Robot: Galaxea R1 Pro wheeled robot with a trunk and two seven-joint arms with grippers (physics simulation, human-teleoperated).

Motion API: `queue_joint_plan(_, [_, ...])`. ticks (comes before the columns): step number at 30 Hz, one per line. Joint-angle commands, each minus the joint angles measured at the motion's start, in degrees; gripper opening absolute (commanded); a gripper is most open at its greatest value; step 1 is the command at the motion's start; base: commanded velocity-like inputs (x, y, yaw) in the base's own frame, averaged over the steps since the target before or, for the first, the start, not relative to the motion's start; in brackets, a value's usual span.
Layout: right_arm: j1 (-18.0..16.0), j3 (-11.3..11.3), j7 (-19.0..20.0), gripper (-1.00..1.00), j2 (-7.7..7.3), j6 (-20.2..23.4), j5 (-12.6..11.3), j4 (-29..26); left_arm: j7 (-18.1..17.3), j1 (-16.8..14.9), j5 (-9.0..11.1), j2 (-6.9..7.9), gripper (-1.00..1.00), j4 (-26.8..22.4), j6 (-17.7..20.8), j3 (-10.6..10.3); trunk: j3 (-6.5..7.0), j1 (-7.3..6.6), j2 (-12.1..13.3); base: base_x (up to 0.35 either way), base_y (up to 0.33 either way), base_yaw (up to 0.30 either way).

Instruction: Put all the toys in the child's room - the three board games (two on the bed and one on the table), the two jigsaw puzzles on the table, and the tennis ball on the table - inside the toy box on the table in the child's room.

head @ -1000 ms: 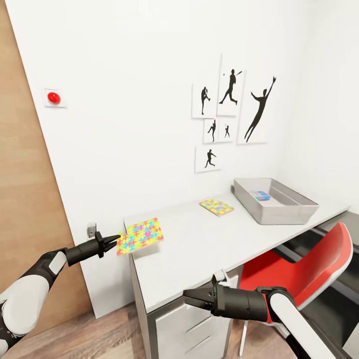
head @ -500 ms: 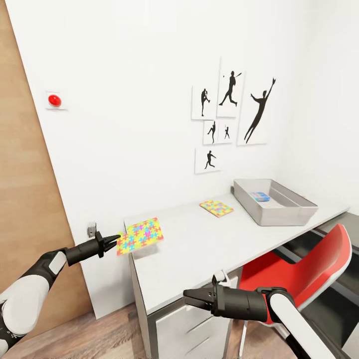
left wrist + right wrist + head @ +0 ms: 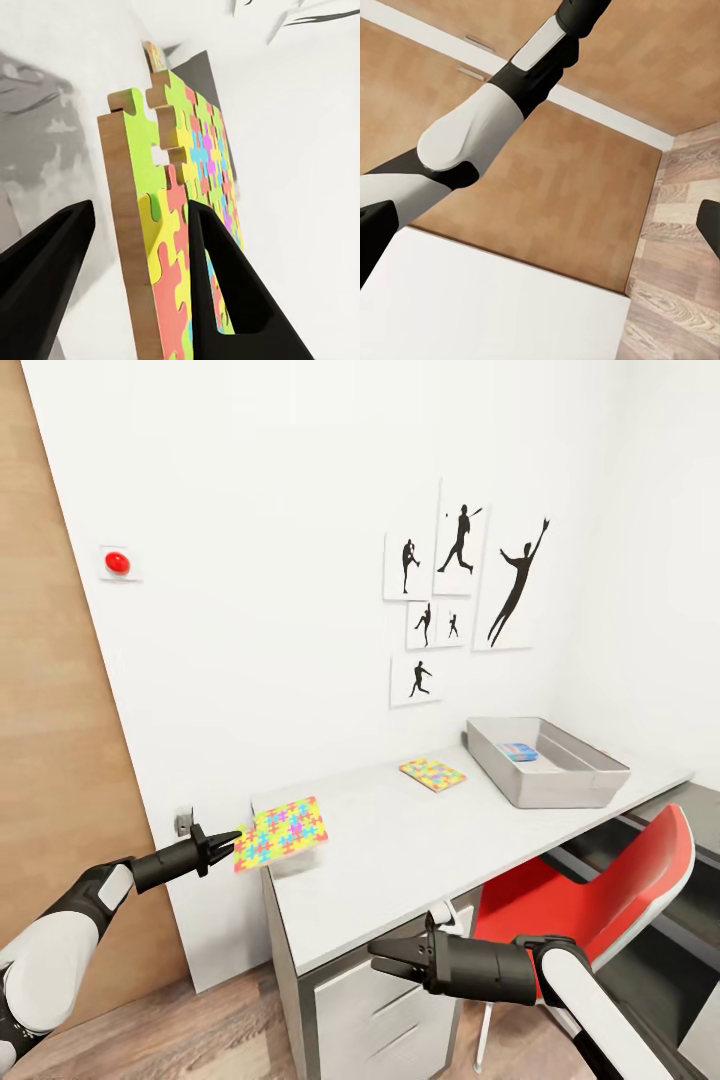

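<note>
Head view: the left gripper (image 3: 232, 841) reaches out at the near end of the white worktop (image 3: 420, 840), its jaws pinched on the edge of a jigsaw puzzle (image 3: 282, 833). That puzzle is a thin square mat of interlocking yellow, green, blue, pink and orange pieces with a ragged outline; it is held tilted over the worktop's near corner, and a soft shadow lies beneath it. A second jigsaw puzzle (image 3: 433, 773), in the same colours, lies flat farther along the worktop, near the grey toy box (image 3: 545, 761) but apart from it. The toy box is a lidless bin with sloping sides standing at the far end of the worktop; a small blue board game (image 3: 519, 751) lies inside it on the floor of the bin. The right gripper (image 3: 378, 955) hovers low in front of the white drawers (image 3: 385, 1015), holding nothing, its jaws set a little apart. A red chair (image 3: 590, 900) is tucked beside the right arm, and black sports silhouettes (image 3: 455, 595) hang on the white wall above.

Left wrist view: the held jigsaw puzzle (image 3: 184, 232) stands edge-on between the two dark fingers (image 3: 221, 285), showing a brown wooden backing under its bright printed face.

Right wrist view: the left arm (image 3: 487, 120) crosses the picture in white and black, before a wooden door (image 3: 585, 202) and plank floor (image 3: 675, 285)
</note>
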Motion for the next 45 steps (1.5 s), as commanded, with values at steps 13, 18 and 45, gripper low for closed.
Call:
queue_joint_plan(13, [-0.05, -0.97, 0.61, 1.00, -0.03, 0.01, 0.60, -0.05, -0.10, -0.04, 0.07, 0.05, -1.00, -0.05, 0.44, 0.13, -0.06, 0.00, -0.03, -0.078, 0.000, 0.000])
queue_joint_plan(18, [-0.05, -1.01, 0.61, 1.00, -0.02, 0.01, 0.61, -0.04, -0.10, -0.04, 0.07, 0.07, -1.00, -0.07, 0.44, 0.13, -0.06, 0.00, -0.03, -0.007, 0.000, 0.000])
queue_joint_plan(45, [-0.05, -5.67, 0.40, 1.00, 0.10, -0.15, 0.52, -0.34, -0.19, -0.05, 0.07, 0.27, -1.00, -0.07, 1.14, 0.25, 3.17, -3.96, 7.19, 0.000, 0.000, 0.000])
